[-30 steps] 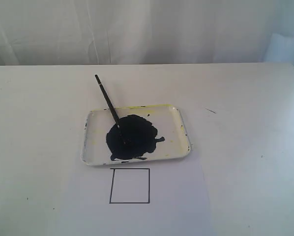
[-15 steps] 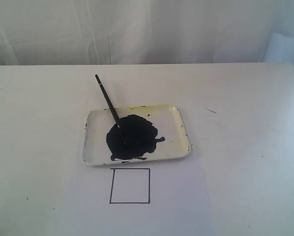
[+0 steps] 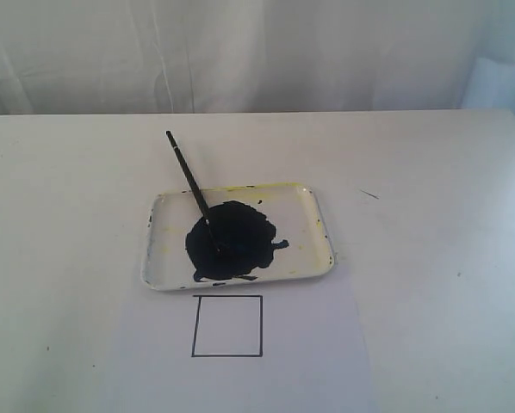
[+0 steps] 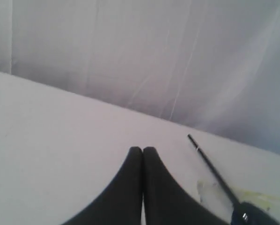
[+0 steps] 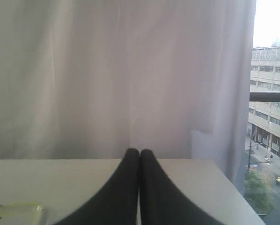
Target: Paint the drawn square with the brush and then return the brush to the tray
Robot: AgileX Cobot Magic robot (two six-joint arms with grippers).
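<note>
Both grippers are clenched on nothing: the left gripper (image 4: 142, 150) has its fingers pressed together, and so does the right gripper (image 5: 139, 152). Ahead of the left one the brush (image 3: 188, 179) leans in the tray (image 3: 323, 225), tip in the paint (image 3: 245, 243). The square (image 3: 227, 325), just beside the tray, is white inside.

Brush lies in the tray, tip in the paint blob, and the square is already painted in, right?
No: the drawn square is unpainted, blank white inside, per the exterior view. The brush does lie in the tray, tip in the paint blob.
</note>
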